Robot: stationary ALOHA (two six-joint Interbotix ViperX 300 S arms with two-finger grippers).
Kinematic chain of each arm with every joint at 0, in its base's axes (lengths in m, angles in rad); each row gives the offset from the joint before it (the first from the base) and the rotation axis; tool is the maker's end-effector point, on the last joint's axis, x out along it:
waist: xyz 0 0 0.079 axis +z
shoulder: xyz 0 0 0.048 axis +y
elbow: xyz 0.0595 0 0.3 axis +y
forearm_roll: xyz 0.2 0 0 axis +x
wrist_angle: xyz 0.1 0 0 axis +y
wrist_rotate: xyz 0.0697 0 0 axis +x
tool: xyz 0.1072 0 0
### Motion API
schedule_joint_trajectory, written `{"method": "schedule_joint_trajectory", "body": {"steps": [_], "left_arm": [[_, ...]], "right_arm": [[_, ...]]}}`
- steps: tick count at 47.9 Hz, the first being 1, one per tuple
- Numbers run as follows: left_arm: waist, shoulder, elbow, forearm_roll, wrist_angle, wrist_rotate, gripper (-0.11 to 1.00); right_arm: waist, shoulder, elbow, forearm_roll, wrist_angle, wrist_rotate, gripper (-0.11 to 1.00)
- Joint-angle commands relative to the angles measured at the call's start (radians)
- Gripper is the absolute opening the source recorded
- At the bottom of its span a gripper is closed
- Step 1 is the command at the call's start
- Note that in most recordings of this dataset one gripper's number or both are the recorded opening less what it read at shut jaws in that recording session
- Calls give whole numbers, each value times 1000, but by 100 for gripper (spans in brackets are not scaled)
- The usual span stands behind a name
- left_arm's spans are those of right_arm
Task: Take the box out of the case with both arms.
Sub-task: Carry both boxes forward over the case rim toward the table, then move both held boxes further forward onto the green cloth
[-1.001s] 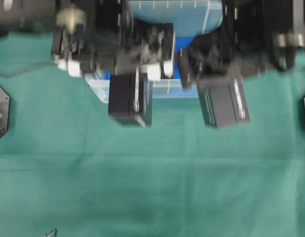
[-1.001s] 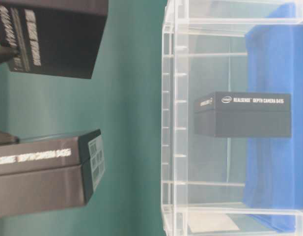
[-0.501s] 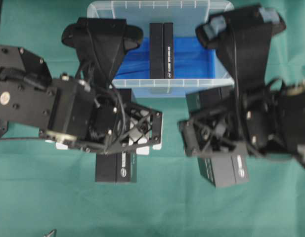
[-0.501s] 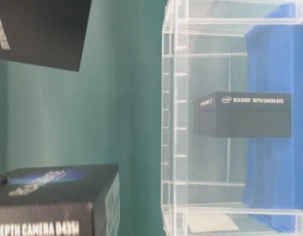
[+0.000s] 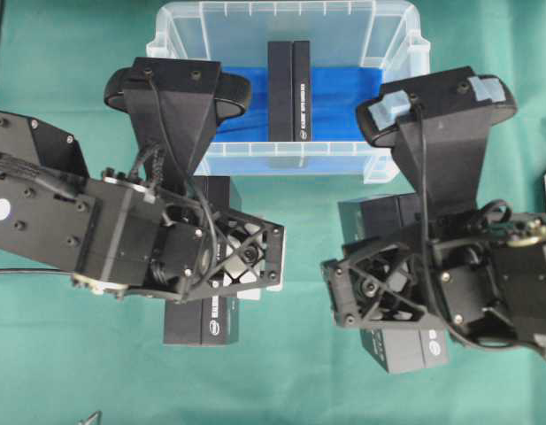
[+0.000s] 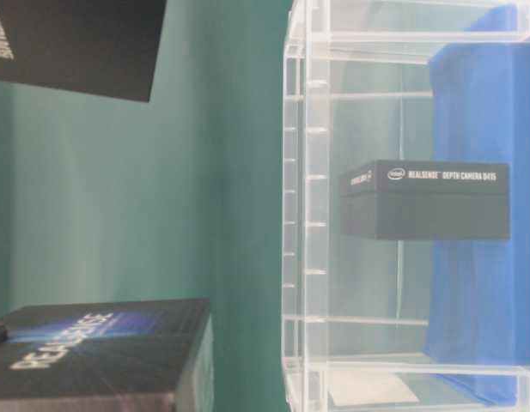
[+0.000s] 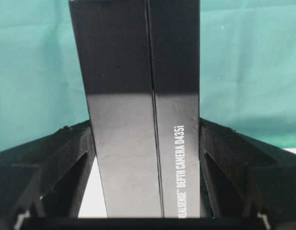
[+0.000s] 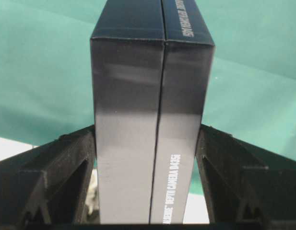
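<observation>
A: Overhead view: one box (image 5: 288,78) stands on edge in the case (image 5: 398,35), upper centre of frame, long axis running top to bottom.

B: Pincers?

A: Left pincer (image 5: 251,258) grasps a black box (image 5: 202,320); right pincer (image 5: 372,292) grasps another (image 5: 405,347). Both sit below the case; neither is free, judged equally distant.

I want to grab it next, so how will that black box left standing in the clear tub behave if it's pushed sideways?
The black box stands on a narrow edge on the blue liner, so a sideways push would likely tip it. Its flat, straight faces look stiff, probably cardboard. The smooth sheen suggests it may slip in a loose grip. The tub's side walls stand well clear of it.
</observation>
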Motion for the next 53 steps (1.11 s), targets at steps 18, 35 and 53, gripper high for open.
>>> {"method": "schedule_joint_trajectory", "body": {"steps": [18,35,53], "left_arm": [[-2,-54,26,6,-26,-2,63],[-2,-61,41,6,-32,0,63],[-2,-61,43,6,-32,0,63]], "right_arm": [[2,-17,-18,-23,6,5,67],[0,-17,-18,-21,-2,5,67],[-2,-14,-17,-23,-5,5,67]]}}
